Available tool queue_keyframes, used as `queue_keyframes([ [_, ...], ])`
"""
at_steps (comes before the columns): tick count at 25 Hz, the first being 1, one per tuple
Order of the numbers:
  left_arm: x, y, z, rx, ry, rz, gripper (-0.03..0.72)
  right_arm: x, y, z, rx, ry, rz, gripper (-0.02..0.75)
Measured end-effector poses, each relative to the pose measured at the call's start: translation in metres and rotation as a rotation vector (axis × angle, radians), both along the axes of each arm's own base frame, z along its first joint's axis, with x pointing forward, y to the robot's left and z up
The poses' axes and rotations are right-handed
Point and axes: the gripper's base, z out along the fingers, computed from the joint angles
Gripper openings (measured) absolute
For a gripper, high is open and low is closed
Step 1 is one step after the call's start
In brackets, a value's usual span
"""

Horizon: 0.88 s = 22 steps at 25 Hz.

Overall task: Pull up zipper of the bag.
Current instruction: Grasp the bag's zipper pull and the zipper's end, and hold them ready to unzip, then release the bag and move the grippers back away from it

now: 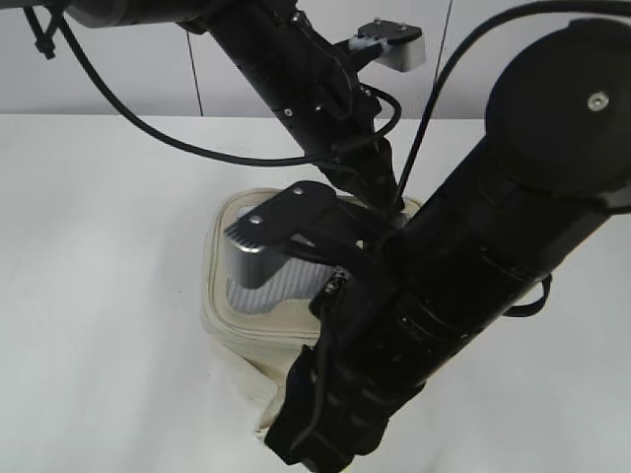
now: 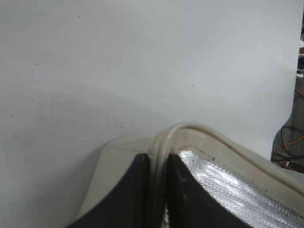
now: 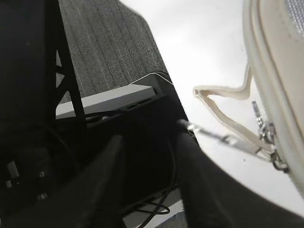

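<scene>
Here the left claw [image 2: 156,190] pinches the bag's [image 1: 232,320] rim; the right claw's [image 3: 152,156] grip is unclear.

White tabletop [image 1: 99,296] spreading to the left and near side, pale wall [image 1: 118,69] at the far edge, loose cream strap [image 3: 223,116] lying on the tabletop, tangled cables [image 2: 289,142] far right.

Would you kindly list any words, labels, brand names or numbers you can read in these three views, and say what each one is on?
None: no readable text shows in any view.
The bag, with its mesh panel and loose strap, carries no visible print or logo.
The left gripper, the black arms and the white table show no lettering either.
</scene>
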Motion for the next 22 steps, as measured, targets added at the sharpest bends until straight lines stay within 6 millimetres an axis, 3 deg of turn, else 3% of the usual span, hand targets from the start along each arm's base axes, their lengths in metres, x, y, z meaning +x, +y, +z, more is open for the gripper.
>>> queue_keyframes([
  [3,0.002,0.0,0.0,-0.005,0.003,0.028,0.138,0.0,-0.003,0.005,-0.015,0.006,-0.058,0.47],
  [6,0.004,-0.002,0.004,-0.034,0.0,0.072,0.228,0.001,-0.009,0.015,-0.017,-0.03,-0.116,0.555],
  [9,0.005,0.001,0.015,-0.057,-0.023,0.096,0.281,0.002,-0.014,0.022,-0.02,-0.06,-0.152,0.574],
  [13,0.008,0.014,0.042,-0.086,-0.09,0.16,0.293,0.012,-0.023,0.022,-0.058,-0.035,-0.286,0.58],
  [22,0.026,0.081,0.082,0.074,-0.196,0.405,0.295,0.051,-0.074,0.032,-0.121,-0.095,-0.539,0.58],
])
